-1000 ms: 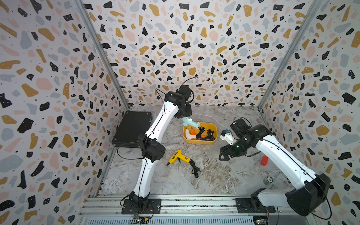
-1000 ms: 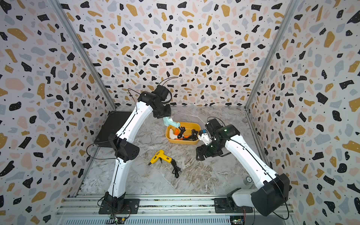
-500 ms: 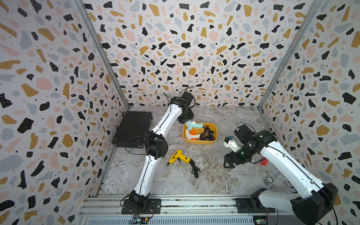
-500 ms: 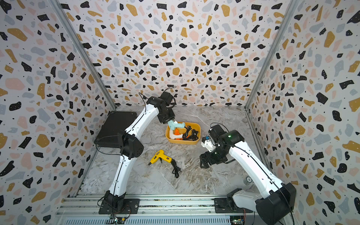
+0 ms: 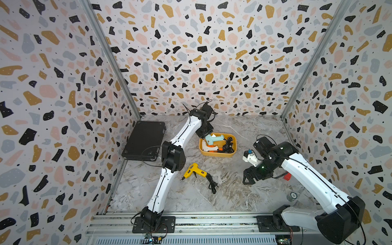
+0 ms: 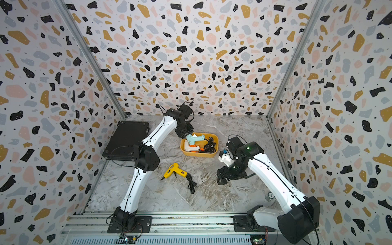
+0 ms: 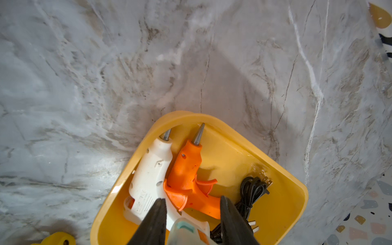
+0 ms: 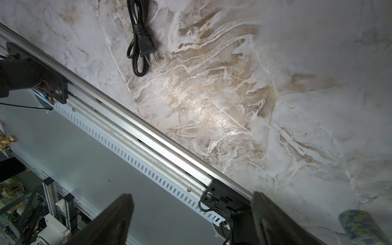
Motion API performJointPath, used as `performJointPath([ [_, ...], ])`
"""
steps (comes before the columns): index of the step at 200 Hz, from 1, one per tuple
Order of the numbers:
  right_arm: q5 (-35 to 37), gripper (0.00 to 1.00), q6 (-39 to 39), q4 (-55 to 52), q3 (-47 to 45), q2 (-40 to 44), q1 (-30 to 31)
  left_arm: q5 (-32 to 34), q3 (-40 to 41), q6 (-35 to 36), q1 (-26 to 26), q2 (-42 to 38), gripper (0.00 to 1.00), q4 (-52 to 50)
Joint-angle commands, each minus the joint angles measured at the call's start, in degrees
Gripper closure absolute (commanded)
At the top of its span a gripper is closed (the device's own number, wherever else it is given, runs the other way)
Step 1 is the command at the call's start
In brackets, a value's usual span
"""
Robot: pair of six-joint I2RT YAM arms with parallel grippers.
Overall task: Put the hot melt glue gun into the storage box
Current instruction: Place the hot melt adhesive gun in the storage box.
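Left fingers [image 7: 156, 220], clamped on the mint glue gun [image 5: 214, 138], have brought it down into the 10 o'clock corner of the storage box [image 5: 218, 154] while the right fingers [image 8: 115, 218], apart, backed off toward 4 o'clock, so release looks next; a yellow glue gun [image 5: 194, 172] lies outside at 7 o'clock.

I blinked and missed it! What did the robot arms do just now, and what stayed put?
The left arm stretched out, bringing the blue glue gun lower over the yellow box; the left fingers still pinch it. The right arm pulled back toward the near rail, right fingers open and empty. The yellow glue gun, black case, white gun and orange gun stayed put.
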State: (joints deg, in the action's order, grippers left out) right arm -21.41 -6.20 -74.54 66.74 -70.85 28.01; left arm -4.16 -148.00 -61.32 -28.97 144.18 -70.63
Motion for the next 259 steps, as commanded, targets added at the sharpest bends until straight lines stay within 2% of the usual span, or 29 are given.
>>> performJointPath([
  [1, -1.1, 0.08, -0.2, -0.9, -1.4, 0.8, -0.2, -0.6, -0.4, -0.3, -0.6, 1.3, 1.0, -2.9],
  [82, -1.6, 0.07, -0.2, -0.4, -3.7, 0.6, -0.2, -1.7, 0.2, 0.6, -1.7, 3.6, 1.0, -4.8],
  [122, -1.4, 0.07, -0.4, -0.1, -4.6, 0.6, -0.3, -2.6, 0.4, 1.2, -1.7, 4.2, 0.8, -5.5],
  [151, -1.4, 0.07, -0.4, -0.1, -5.2, 0.8, -0.3, -2.7, 0.1, 1.5, -1.7, 4.4, 0.7, -5.6],
  [235, -2.3, 0.07, -0.1, -0.2, -4.9, -0.3, -0.5, -3.3, -0.8, 4.0, -1.4, 4.4, 0.48, -6.5],
  [259, -2.6, 0.07, 0.0, -0.2, -4.6, -1.0, -0.5, -3.4, -0.8, 4.6, -1.4, 3.9, 0.44, -6.4],
])
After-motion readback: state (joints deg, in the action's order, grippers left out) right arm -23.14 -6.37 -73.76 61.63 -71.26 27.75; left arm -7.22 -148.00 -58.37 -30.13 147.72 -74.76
